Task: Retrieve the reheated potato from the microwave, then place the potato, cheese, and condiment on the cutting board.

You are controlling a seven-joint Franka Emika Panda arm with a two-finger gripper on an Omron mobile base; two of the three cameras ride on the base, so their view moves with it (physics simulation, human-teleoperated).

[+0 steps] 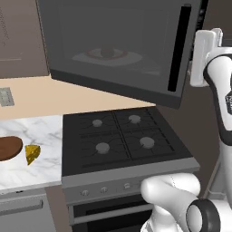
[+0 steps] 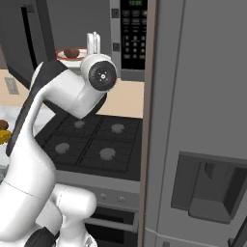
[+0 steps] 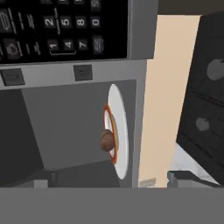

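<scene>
One small tan-brown potato (image 3: 106, 141) is seen on a red-rimmed white plate (image 3: 120, 131) ahead of the wide-open two-finger gripper (image 3: 109, 180) | keypad digits 1, 4, 7, 2, 5, 8, 0 are legible

Flat, even rendered light — faint shadows, soft, slightly blurred edges.

Marble counter (image 1: 31, 136) to my left of the stove (image 1: 122, 136): cutting board (image 1: 9, 148) lies flat at its left edge, cheese (image 1: 32, 153) just beside the board, on the marble. Inside the open microwave (image 2: 128, 38): white plate (image 3: 120, 131) with the potato (image 3: 106, 141) resting on it.
</scene>
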